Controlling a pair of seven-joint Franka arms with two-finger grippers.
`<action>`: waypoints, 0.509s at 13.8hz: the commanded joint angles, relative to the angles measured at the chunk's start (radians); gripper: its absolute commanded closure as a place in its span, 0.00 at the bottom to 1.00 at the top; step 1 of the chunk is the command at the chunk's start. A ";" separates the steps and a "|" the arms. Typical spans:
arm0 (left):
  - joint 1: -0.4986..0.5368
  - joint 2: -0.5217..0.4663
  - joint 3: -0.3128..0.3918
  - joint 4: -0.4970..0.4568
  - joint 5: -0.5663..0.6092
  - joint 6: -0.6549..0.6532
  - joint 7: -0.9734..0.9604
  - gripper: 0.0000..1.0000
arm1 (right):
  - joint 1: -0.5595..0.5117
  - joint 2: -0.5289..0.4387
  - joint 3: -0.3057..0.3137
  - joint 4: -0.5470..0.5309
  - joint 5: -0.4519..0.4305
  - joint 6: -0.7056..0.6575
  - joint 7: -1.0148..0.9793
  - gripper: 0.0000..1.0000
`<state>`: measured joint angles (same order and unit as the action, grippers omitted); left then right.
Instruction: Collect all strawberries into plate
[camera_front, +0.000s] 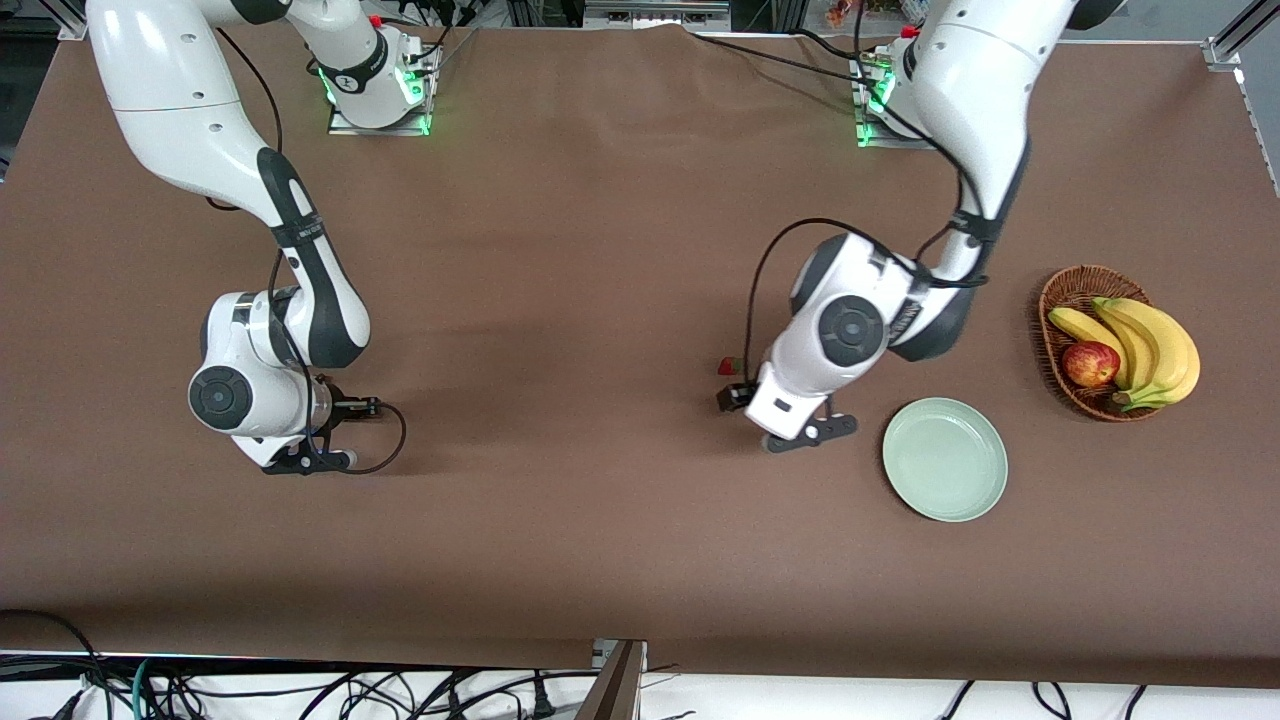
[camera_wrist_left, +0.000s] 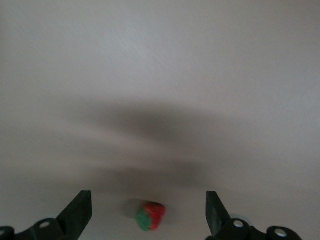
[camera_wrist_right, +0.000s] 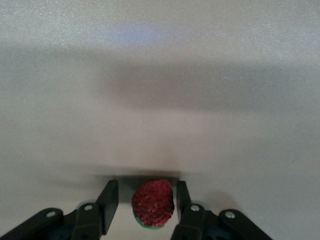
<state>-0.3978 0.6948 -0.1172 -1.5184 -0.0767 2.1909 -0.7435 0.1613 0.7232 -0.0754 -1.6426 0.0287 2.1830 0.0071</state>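
Nearest me, the mint-green plate (camera_front: 945, 458) sits bare on the bench (camera_front: 600, 540); my left end effector (camera_wrist_left: 148, 212) hangs spread wide above a strawberry (camera_wrist_left: 150, 215); my right end effector (camera_wrist_right: 148, 202) is clamped on another strawberry (camera_wrist_right: 153, 203).

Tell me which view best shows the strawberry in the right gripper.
Right wrist view: the strawberry fills the gap between the fingers of the right gripper, red skin and green cap clear. Front view hides it under the right arm's wrist. Left wrist view shows a different strawberry, lying on the table under the open left gripper.
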 joint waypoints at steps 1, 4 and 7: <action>-0.010 0.040 0.014 0.017 0.006 0.029 -0.025 0.00 | -0.003 -0.036 0.003 -0.037 0.011 0.006 -0.018 0.67; -0.036 0.031 0.014 -0.063 0.006 0.026 -0.028 0.00 | -0.003 -0.036 0.003 -0.037 0.011 0.003 -0.019 0.70; -0.038 0.031 0.010 -0.091 0.005 0.026 -0.030 0.00 | 0.000 -0.044 0.011 -0.020 0.028 -0.009 -0.009 0.80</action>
<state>-0.4216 0.7440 -0.1156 -1.5778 -0.0766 2.2070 -0.7593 0.1614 0.7193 -0.0747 -1.6427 0.0314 2.1828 0.0053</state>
